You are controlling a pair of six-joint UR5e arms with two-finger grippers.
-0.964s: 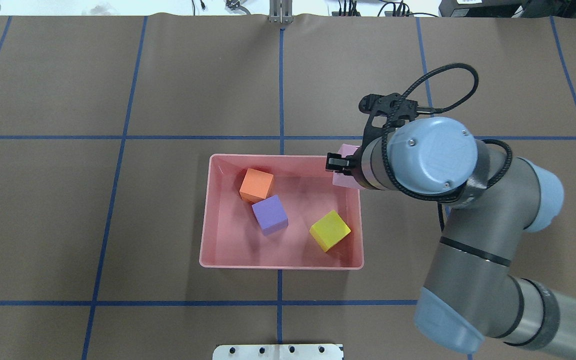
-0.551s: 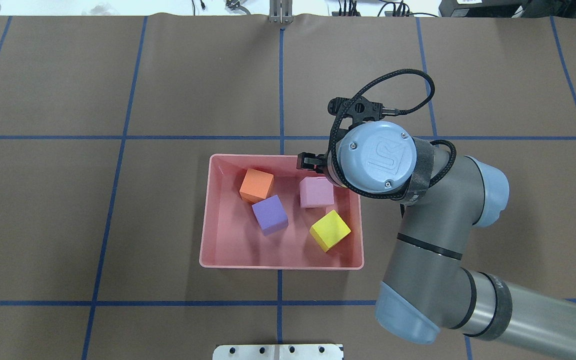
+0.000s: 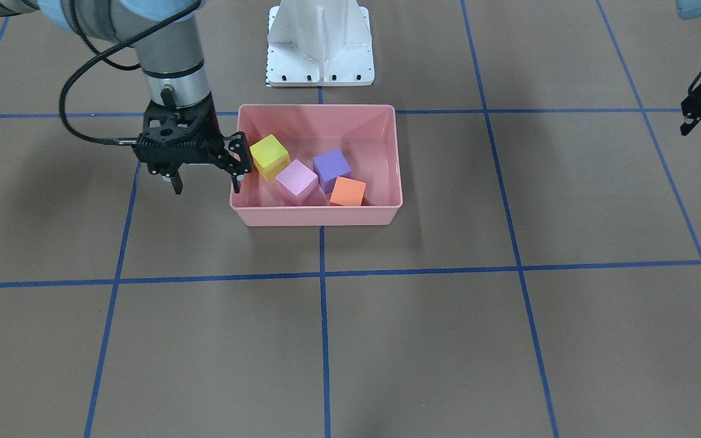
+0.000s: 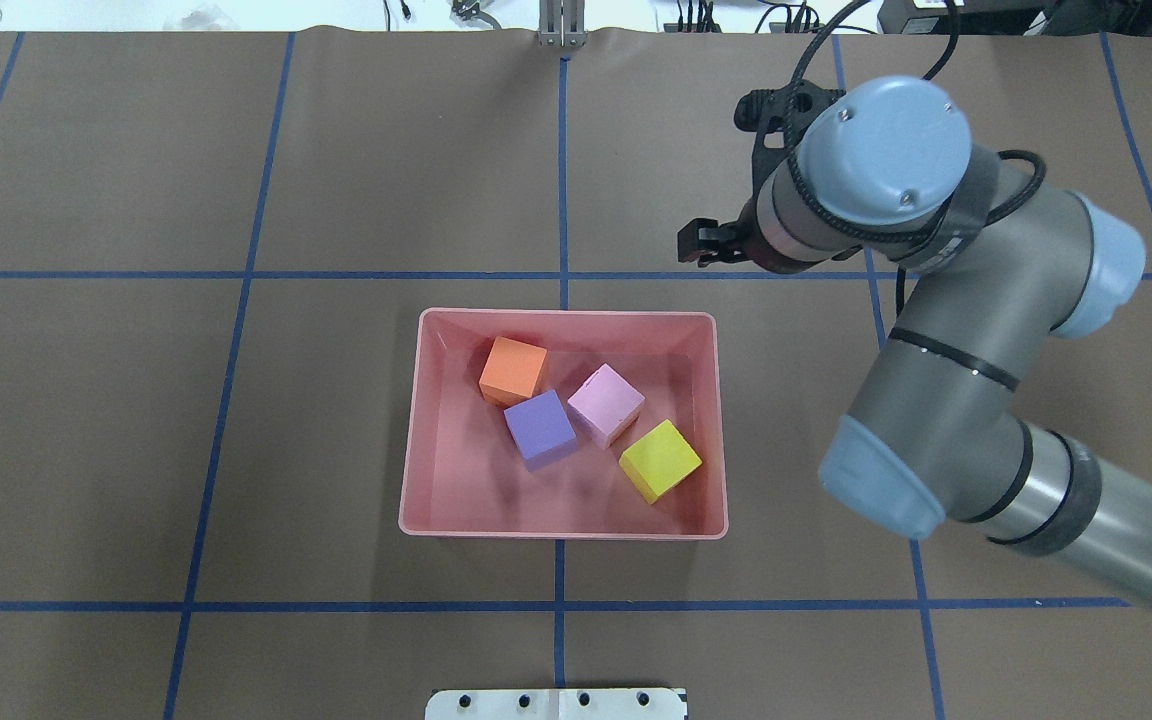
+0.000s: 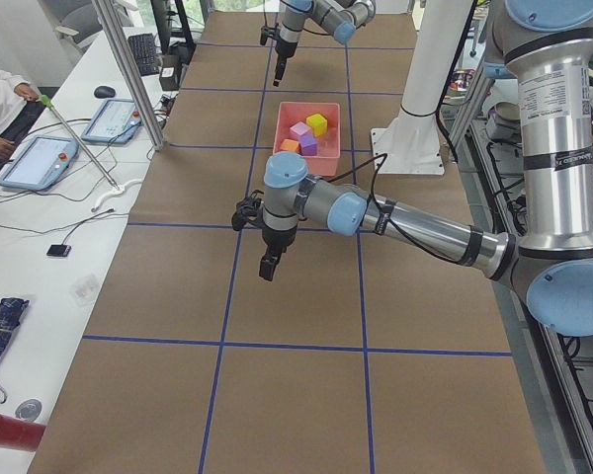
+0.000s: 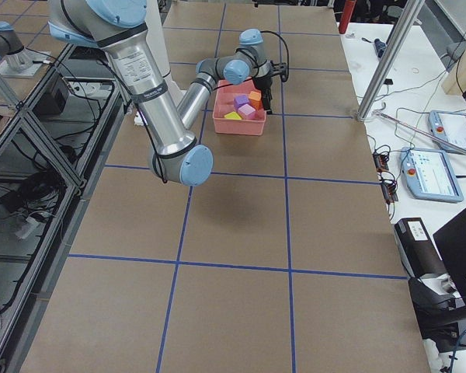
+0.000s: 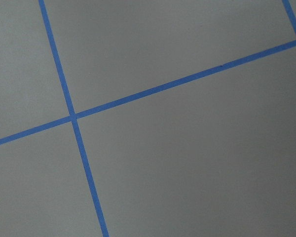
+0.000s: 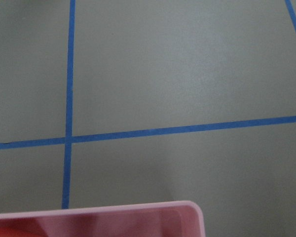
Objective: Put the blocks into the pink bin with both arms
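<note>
All four blocks lie in the pink bin (image 4: pixel 466 480). The light pink block (image 4: pixel 606 404) sits in the middle, touching the purple block (image 4: pixel 540 427). The orange block (image 4: pixel 513 370) is at the end farther from my right jaws and the yellow block (image 4: pixel 660 460) at the end nearer them. None leans on the rim.

My right gripper (image 3: pixel 207 182) hangs above bare table just outside the bin's far corner, so the bin is below me, back toward my base and off to my left. These jaws are spread wide with nothing between them.

My left gripper (image 3: pixel 697 112) is well apart from the bin, over bare table. Its jaws stand wide open and hold nothing.

I see no block outside the bin, so I judge the placing finished. The step in hand is getting clear. My next move should be up and away from the bin, without clipping the rim and tipping it.
</note>
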